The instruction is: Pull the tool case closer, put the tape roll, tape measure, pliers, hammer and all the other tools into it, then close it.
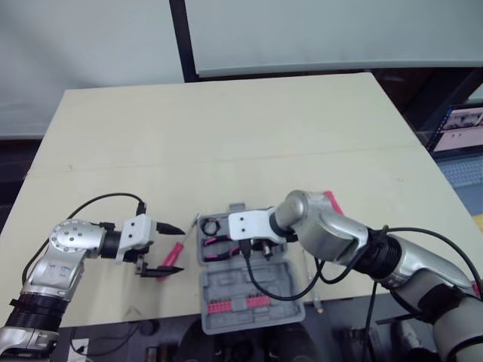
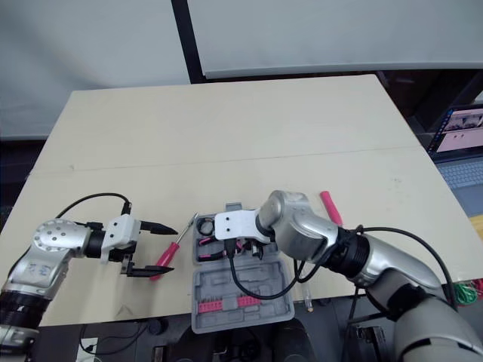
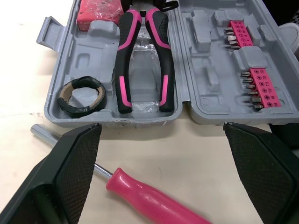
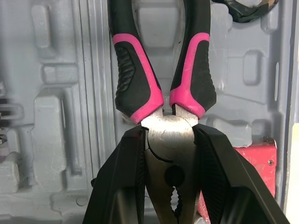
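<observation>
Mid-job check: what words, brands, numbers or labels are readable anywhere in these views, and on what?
No text reads clearly.
On the pink bit holders in the tool case: small marks beside each bit, too small to read.
On the monitor screen to the robot's right: blurred, unreadable.
On the pliers, tape measure, screwdriver: no marking seen.

Pale wooden table [image 1: 226,113] with a faint seam [image 1: 226,159] running left to right, light grey wall panels [image 1: 83,38] at the far side, dark upright post [image 1: 179,38] between them, lit screen [image 1: 462,128] at the right edge, even soft light.
</observation>
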